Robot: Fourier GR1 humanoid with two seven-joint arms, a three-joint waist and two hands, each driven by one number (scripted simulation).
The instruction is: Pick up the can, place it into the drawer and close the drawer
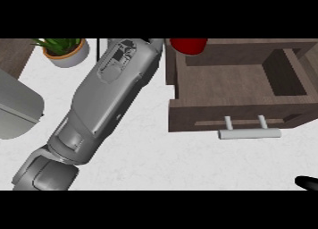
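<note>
Nearest, at the view's lower right edge, only a black tip of the right hand [311,183] shows; whether it is spread or curled cannot be told. It lies low on the white desk [142,156], well apart from the work.

Next out, the left forearm [102,103] runs diagonally from lower left up toward the top centre. Its hand is cut off by the view's top edge, so its state cannot be told either.

To the right stands the open drawer [234,80], its front and pale handle [249,133] facing the robot, its cavity showing bare wood.

Farthest, a red can [188,45] sits at the drawer's far left corner, just right of the forearm's end, partly cropped. Whether it is gripped or resting on the rim cannot be told.

Judgement: the left arm is much the nearer. The can appears poised at the drawer's edge; the cavity lies right and nearward from it, so the placing move runs that way. Closing remains undone.
</note>
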